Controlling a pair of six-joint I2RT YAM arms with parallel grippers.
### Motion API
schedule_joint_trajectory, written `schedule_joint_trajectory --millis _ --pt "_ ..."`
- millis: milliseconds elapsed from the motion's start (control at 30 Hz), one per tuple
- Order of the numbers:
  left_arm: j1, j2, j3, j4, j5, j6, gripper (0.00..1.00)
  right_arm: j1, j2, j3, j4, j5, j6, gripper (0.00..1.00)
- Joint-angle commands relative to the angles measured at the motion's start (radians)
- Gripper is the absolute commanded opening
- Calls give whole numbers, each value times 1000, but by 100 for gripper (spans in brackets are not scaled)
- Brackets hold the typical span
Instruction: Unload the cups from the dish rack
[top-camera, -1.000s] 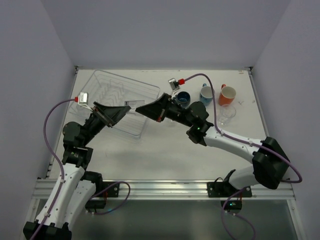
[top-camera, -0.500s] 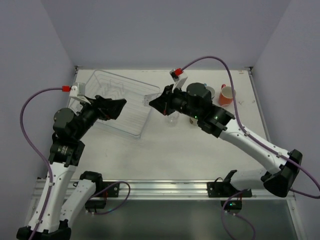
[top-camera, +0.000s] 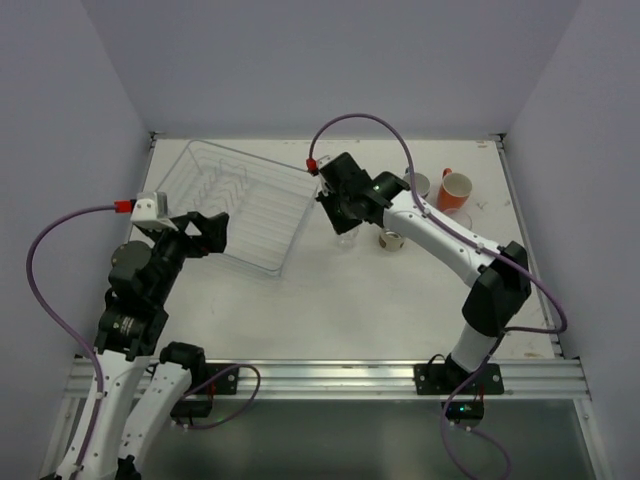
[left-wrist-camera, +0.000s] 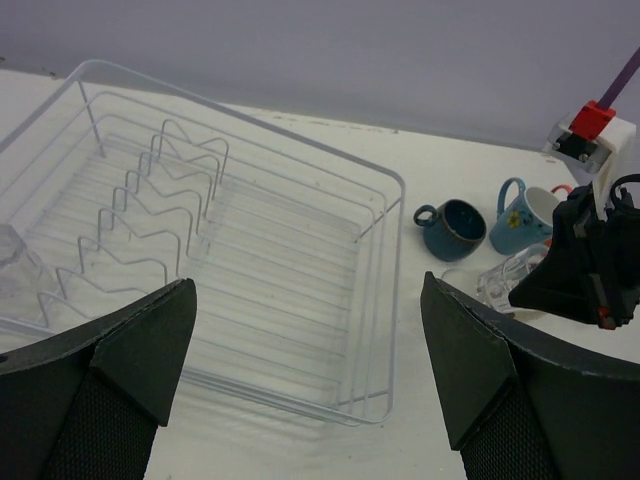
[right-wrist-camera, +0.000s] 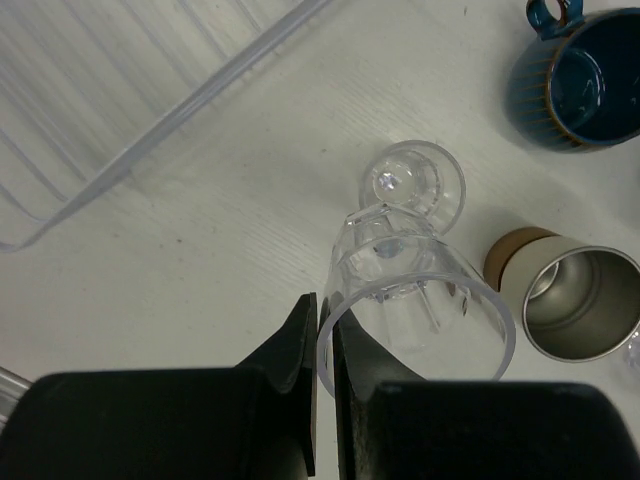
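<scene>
1. The dish rack (top-camera: 258, 161) sits on the counter (top-camera: 330, 310) at about 10 o'clock in the overhead view. One corner tumbler (left-wrist-camera: 20, 270) stands inside it, at the rack's left near corner.
2. The left arm (top-camera: 135, 290) is the nearer one to that glass. The left jaws are spread as wide as they go and hold nothing. They hover at the rack's near edge, and the corner tumbler lies at 9 o'clock from them.
3. The right arm (top-camera: 440, 235) reaches just past the rack's right rim. The right jaws are pinched shut on the rim of the held tumbler (right-wrist-camera: 415, 310), which is near upright with its mouth up.
4. What looks like a second clear glass (right-wrist-camera: 415, 185) lies at 12 o'clock under the held tumbler; I cannot tell if they touch. The cream cup (right-wrist-camera: 575, 300) is at 3 o'clock and the dark blue cup (right-wrist-camera: 580, 85) at 1 o'clock, so the bare counter at 7 o'clock looks the safer set-down.
</scene>
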Motion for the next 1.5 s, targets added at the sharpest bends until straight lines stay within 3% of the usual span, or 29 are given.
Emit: schedule_joint_trajectory --millis 0,500,1467 --pt "-25 -15 -23 22 -92 51 100 -18 35 91 -83 40 -75 0" --pt "-89 -21 -49 18 -136 58 100 -42 220 198 -94 35 -112 0" --pt "-93 -23 -58 22 -144 55 100 -74 262 97 1 -77 -99 0"
